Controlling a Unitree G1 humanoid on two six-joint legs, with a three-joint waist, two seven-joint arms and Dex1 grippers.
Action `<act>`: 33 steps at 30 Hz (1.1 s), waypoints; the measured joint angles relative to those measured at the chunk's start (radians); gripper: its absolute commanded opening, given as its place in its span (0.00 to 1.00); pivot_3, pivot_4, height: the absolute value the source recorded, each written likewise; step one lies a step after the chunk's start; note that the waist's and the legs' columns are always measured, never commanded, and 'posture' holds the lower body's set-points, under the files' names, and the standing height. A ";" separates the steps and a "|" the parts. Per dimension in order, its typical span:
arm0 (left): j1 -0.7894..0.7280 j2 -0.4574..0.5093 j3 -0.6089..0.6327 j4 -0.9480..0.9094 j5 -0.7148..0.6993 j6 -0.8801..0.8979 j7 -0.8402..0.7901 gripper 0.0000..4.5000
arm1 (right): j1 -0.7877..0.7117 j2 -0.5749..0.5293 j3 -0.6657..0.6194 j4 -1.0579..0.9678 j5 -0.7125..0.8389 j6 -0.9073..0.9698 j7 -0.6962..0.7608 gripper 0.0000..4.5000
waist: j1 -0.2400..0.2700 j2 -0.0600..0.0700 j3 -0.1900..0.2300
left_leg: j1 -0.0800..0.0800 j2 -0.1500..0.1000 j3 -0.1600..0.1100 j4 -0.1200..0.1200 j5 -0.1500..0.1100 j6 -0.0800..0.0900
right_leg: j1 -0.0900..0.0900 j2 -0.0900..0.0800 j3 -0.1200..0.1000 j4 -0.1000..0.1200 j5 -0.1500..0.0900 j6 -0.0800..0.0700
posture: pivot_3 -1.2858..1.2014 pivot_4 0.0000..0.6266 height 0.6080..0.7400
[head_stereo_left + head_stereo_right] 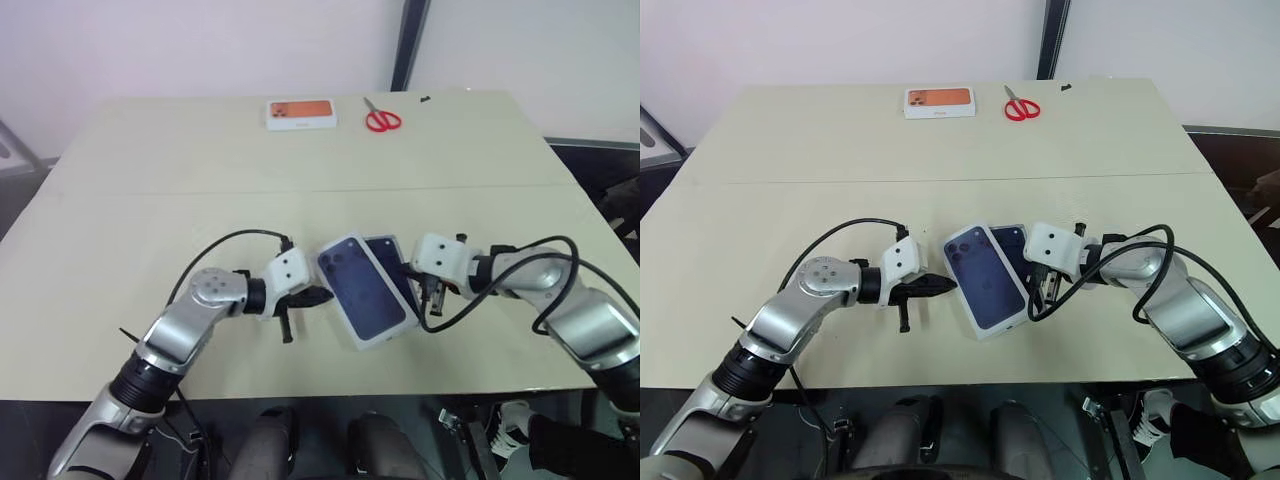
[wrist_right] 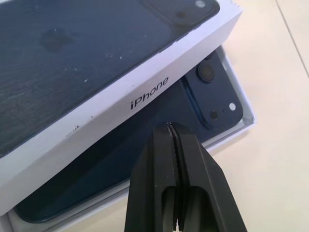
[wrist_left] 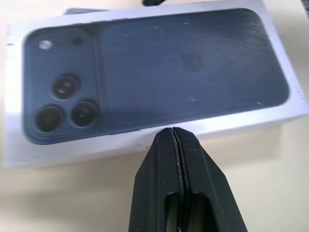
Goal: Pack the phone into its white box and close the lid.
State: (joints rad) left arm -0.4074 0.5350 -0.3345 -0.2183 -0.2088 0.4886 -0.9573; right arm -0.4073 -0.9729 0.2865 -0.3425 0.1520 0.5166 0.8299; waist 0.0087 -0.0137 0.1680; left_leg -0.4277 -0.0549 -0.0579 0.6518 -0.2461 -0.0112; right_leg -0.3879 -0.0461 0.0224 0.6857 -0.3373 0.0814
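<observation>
The lid [image 1: 362, 292], white with a dark blue phone picture on top, lies askew over the white box [image 2: 245, 122], one edge propped up on it. The dark navy phone [image 2: 207, 96] rests inside the box, its camera corner showing past the lid. My left gripper [image 1: 322, 295] is shut and empty, its tip at the lid's left side wall [image 3: 120, 145]. On the other side my right gripper [image 1: 430, 300] is shut and empty too, its tip [image 2: 169, 126] just below the lid's "iPhone" side, above the exposed phone.
A white box with an orange phone picture [image 1: 301, 113] and red scissors [image 1: 382, 120] lie at the far edge of the beige table [image 1: 150, 200]. Black cables loop from both wrists. The table's front edge is close below the box.
</observation>
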 measured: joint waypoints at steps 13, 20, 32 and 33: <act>0.037 0.100 0.011 -0.060 -0.021 0.045 -0.049 0.00 | 0.004 0.042 -0.021 -0.007 -0.031 0.009 0.022 0.01 | 0.002 0.000 0.000 | 0.000 0.000 0.000 0.000 0.000 0.000 | 0.001 0.000 0.000 0.000 0.000 0.000 | 0.52 0.24 1.00; -0.003 -0.002 -0.066 -0.028 0.067 0.056 0.046 0.00 | 0.005 0.052 -0.021 -0.007 -0.048 0.009 0.031 0.01 | 0.002 0.000 0.000 | 0.000 0.000 0.000 0.001 0.000 0.000 | 0.001 0.000 0.000 0.000 0.000 0.000 | 0.52 0.24 1.00; -0.033 -0.159 -0.039 0.089 0.120 0.003 0.205 0.00 | 0.030 0.050 -0.066 -0.018 -0.053 0.045 0.044 0.01 | 0.003 0.000 0.000 | 0.000 0.000 0.000 0.001 0.000 0.000 | 0.000 0.000 0.000 0.001 0.000 0.000 | 0.52 0.24 1.00; -0.033 -0.163 -0.036 0.090 0.121 0.000 0.209 0.00 | 0.035 0.050 -0.067 -0.019 -0.053 0.047 0.045 0.01 | 0.003 0.000 0.000 | 0.000 0.000 0.000 0.001 0.000 0.000 | 0.000 0.000 0.000 0.001 0.000 0.000 | 0.52 0.24 1.00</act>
State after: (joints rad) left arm -0.4399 0.3716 -0.3700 -0.1278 -0.0876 0.4889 -0.7479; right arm -0.3725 -0.9233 0.2193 -0.3611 0.0992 0.5632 0.8753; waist 0.0113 -0.0136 0.1678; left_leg -0.4274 -0.0552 -0.0578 0.6530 -0.2459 -0.0115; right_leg -0.3875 -0.0460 0.0224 0.6870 -0.3373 0.0815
